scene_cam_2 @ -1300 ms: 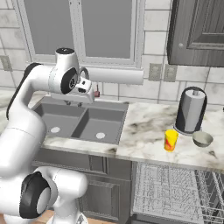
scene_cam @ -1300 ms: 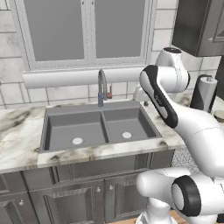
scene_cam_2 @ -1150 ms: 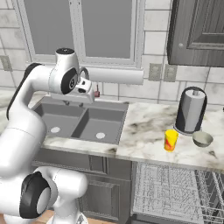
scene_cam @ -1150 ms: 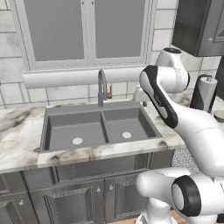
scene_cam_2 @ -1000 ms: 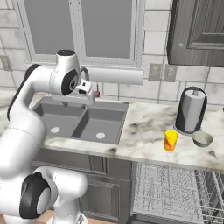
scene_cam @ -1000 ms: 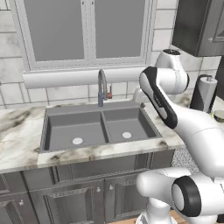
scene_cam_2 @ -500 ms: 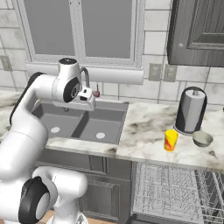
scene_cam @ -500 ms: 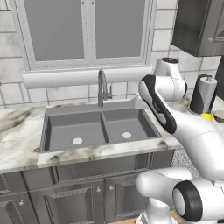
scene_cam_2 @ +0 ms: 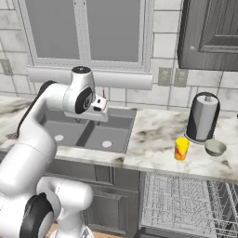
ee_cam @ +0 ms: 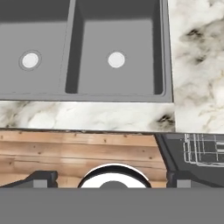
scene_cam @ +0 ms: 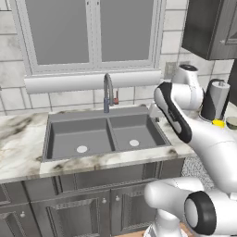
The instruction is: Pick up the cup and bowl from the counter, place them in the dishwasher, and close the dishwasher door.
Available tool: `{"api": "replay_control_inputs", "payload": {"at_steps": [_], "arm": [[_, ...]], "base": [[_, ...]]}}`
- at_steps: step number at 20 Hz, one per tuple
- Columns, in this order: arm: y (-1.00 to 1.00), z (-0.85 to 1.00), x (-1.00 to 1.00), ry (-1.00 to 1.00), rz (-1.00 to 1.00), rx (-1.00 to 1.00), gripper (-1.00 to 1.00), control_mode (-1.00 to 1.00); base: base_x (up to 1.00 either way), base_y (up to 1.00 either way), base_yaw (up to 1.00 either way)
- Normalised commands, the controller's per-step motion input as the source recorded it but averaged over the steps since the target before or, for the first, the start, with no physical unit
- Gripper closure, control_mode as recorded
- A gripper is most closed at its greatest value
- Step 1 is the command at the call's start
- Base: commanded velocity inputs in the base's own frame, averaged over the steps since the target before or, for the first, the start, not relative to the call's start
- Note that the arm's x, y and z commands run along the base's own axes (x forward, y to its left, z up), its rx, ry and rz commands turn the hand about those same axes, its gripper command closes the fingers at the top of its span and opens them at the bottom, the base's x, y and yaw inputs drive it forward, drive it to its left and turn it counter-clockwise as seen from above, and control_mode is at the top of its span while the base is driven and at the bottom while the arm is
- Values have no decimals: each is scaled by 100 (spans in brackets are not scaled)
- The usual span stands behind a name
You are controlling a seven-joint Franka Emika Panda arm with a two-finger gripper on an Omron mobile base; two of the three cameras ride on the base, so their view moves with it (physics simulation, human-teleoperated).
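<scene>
Item: cup (scene_cam_2: pixel 181 148), yellow, upright on the bench (scene_cam_2: pixel 153 135), just beside the tall dark cylinder (scene_cam_2: pixel 201 117); bowl (scene_cam_2: pixel 215 148) close to its right. Dishwasher (scene_cam_2: pixel 186 204) rack drawn out below.

Tool (ee_cam: pixel 112 177): fingers apart, empty, poised over the sink (scene_cam_2: pixel 88 130), well apart from both items.

Risks: a sideways approach may topple the cup or knock the cylinder; the bowl, close by, may get nudged along the bench. The protruding rack may catch the arm on a low reach.

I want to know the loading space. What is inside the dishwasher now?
In the dishwasher I see a wire rack, pulled out, with nothing on its visible part. Its right end and the interior behind are hidden.
</scene>
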Motion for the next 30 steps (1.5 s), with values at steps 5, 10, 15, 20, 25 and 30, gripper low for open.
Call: {"api": "replay_control_inputs", "payload": {"at_steps": [5,10,15,20,25,30], "arm": [[-50,-12,6,0,0,0,-100,-100],[-41,-25,10,0,0,0,-100,-100],[-39,-23,5,0,0,0,-100,-100],[-39,-12,1,0,0,0,-100,-100],[-36,-15,2,0,0,0,-100,-100],[-29,-17,1,0,0,-5,-100,-100]], "base": [[0,0,0],[0,0,0],[0,0,0],[0,0,0],[0,0,0],[0,0,0]]}}
